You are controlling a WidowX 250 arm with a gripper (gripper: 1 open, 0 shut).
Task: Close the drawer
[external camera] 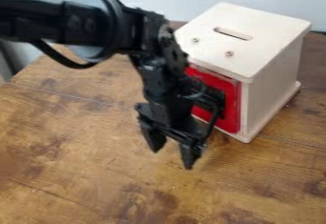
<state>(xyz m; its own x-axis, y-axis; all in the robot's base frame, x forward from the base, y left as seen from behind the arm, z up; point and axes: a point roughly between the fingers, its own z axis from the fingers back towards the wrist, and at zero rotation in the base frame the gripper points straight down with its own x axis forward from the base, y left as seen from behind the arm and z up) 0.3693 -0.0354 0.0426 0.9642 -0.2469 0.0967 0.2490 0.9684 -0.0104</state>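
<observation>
Pointing down over the wooden table [90, 161], black gripper [174, 150] with its fingers parted and nothing between the tips, red drawer [231, 121] just behind and beside the fingers, set in the cream-white box [261, 80]

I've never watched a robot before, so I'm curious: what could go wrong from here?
The black robot hand is right in front of the red drawer front, so pushing could perhaps scrape it or snag the hand's own black cable. The cream-white box stands on the brown wooden table with no visible clamp, so a hard push might slide or twist it.
</observation>
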